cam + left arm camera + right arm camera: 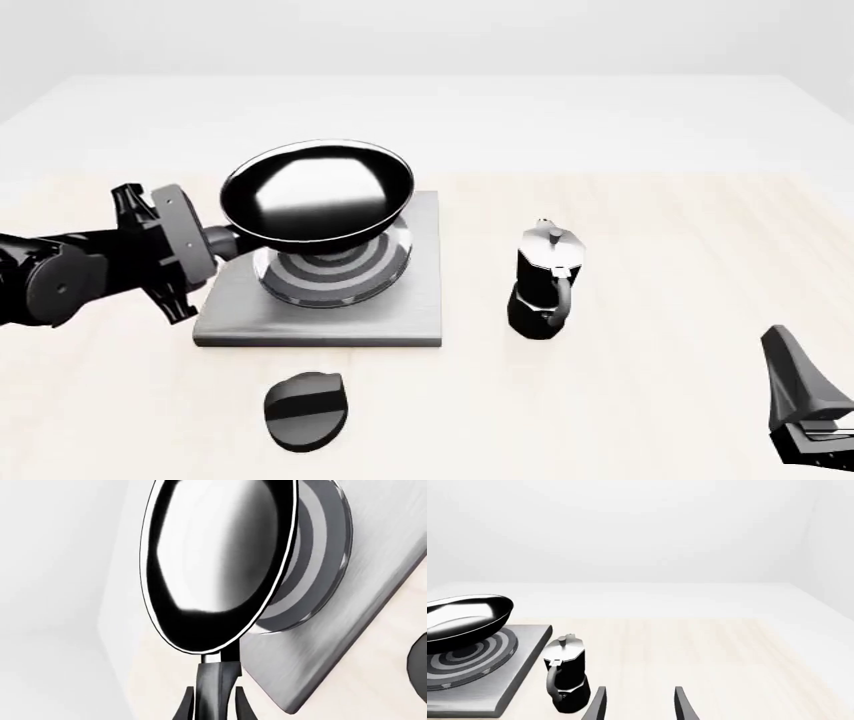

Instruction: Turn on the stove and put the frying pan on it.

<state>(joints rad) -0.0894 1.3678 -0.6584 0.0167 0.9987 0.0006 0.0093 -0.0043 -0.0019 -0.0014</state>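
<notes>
The frying pan point(318, 195), glossy black with a thin silver rim, hangs tilted just above the burner rings point(334, 268) of the grey stove slab point(320, 318). My left gripper point(214, 240) comes in from the left, shut on the pan's handle. In the left wrist view the handle point(213, 680) runs between my two fingers, with the frying pan point(220, 565) in front of the stove point(360, 630). The black oval knob point(307, 408) lies on the table in front of the slab. My right gripper point(639, 707) is open and holds nothing, low at the right point(801, 400).
A black-and-silver moka pot point(545, 280) stands upright to the right of the stove, between it and my right arm; it also shows in the right wrist view as the moka pot point(567, 672). The light wooden table point(641, 220) stretches to the right and back.
</notes>
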